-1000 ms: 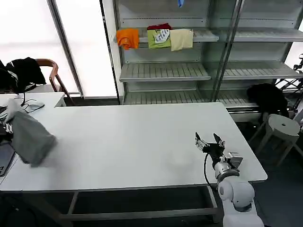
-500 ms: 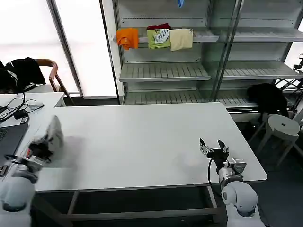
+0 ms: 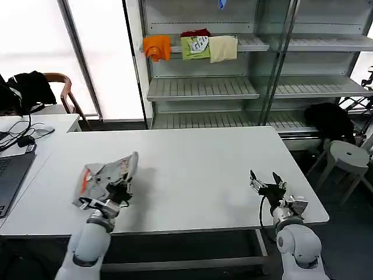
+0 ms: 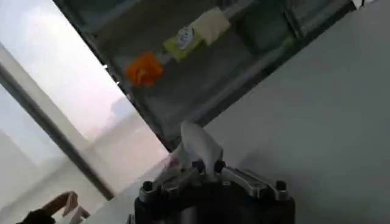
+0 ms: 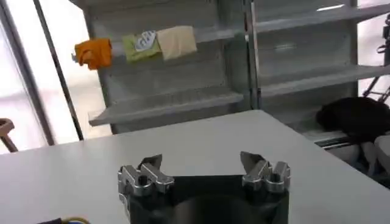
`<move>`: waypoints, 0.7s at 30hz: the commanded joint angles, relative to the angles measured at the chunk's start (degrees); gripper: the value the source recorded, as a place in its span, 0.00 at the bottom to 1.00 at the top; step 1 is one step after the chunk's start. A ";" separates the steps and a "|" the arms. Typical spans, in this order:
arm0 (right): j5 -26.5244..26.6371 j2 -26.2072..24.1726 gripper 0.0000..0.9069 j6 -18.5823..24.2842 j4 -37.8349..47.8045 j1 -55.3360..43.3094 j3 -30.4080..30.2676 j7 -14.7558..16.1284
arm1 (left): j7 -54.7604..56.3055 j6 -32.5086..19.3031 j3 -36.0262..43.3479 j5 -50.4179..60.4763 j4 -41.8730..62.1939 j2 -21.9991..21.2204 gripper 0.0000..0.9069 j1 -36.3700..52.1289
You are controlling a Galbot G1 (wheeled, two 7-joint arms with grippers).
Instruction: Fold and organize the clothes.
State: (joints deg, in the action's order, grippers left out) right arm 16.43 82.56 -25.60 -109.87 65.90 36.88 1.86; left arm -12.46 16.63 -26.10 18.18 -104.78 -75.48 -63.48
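Note:
A light grey shirt (image 3: 108, 172) with an orange patch of collar lining hangs bunched over the left part of the white table (image 3: 186, 169). My left gripper (image 3: 116, 188) is at its right edge, shut on a fold of the shirt (image 4: 198, 143) that stands up between the jaws in the left wrist view. Over the table's front right corner, my right gripper (image 3: 265, 182) is open with nothing between its fingers (image 5: 149, 167).
A laptop (image 3: 11, 175) and cables sit at the left table edge. Behind the table stands a metal shelf unit (image 3: 250, 87) with orange, green and cream cloths (image 3: 192, 46). A chair with black garments (image 3: 29, 87) is far left; a white stool (image 3: 347, 157) is right.
My left arm has swung in from the left edge, carrying the grey shirt over the table's left part. The right gripper has drifted slightly toward the front right corner, still open.

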 commanded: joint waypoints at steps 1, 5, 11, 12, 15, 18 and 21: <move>-0.53 0.15 1.00 -1.10 -2.56 0.43 -0.21 0.12 | 7.94 5.40 17.74 -7.24 4.97 -8.50 0.27 7.76; -2.04 0.95 1.00 -1.33 -2.34 0.25 -1.80 0.35 | 9.97 5.83 19.34 -7.15 8.37 -12.23 1.00 8.60; -4.74 2.65 1.00 -1.32 0.79 -1.31 -5.98 0.53 | 9.74 6.64 19.41 -9.60 4.16 -10.08 1.00 7.21; -5.32 3.26 1.00 -1.32 1.44 -1.94 -7.31 0.52 | 9.60 6.84 19.06 -10.21 1.38 -8.79 1.00 7.03; -5.79 4.62 1.00 -1.68 3.28 -3.63 -11.28 0.34 | 8.93 7.58 18.15 -12.86 -3.44 -6.58 1.00 6.50; -5.27 6.75 1.00 -3.31 5.27 -5.23 -14.88 0.54 | 8.55 8.21 16.74 -15.49 -8.21 -4.83 1.00 6.04; -2.14 8.68 1.00 -6.31 6.78 -7.14 -17.52 0.59 | 8.05 8.55 13.92 -19.41 -12.80 -3.08 1.00 5.65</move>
State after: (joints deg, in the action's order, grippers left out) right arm 12.59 86.61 -27.86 -107.65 62.98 29.00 2.43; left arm -4.99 23.31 -10.83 7.90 -105.10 -81.98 -58.12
